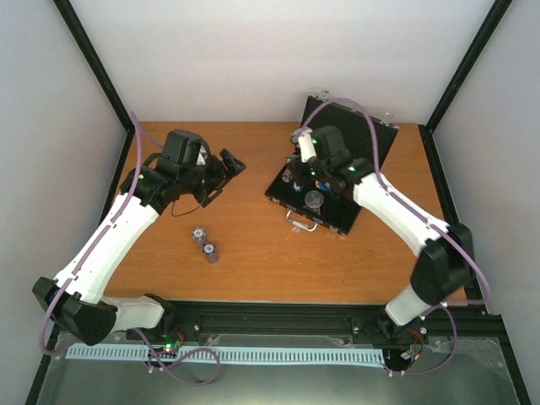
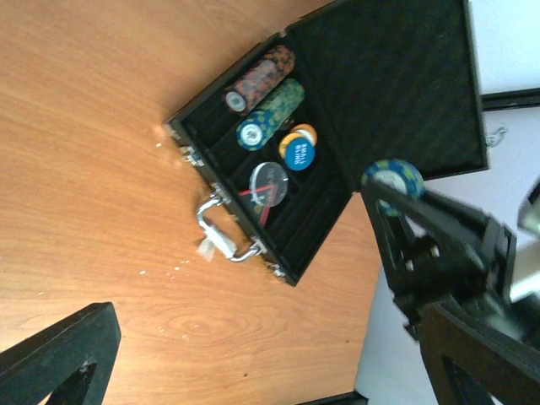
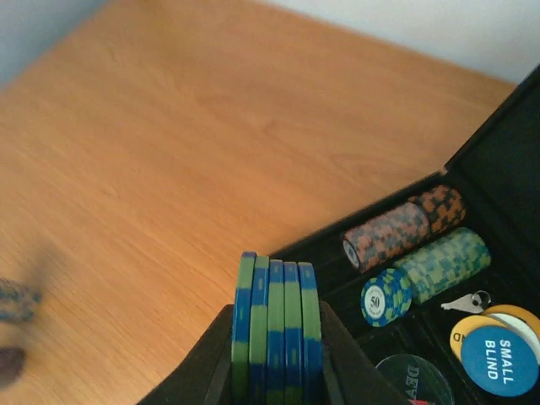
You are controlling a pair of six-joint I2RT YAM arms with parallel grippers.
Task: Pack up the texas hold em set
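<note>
We see left gripper (image 1: 226, 180) spread wide, empty; right gripper (image 3: 274, 371) pinching blue-green chip stack (image 3: 274, 312) over open black case (image 2: 388, 76); two loose chip stacks (image 1: 205, 245) mid-table.

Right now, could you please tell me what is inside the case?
In the case: an orange chip row, a green chip row, a blue disc lying on yellow discs, and a greyish disc. The blue disc covers most of them, so their number is hidden.

A wooden table (image 1: 253, 278) stands within white walls (image 1: 253, 51) — 2 black corner posts (image 1: 93, 59).
</note>
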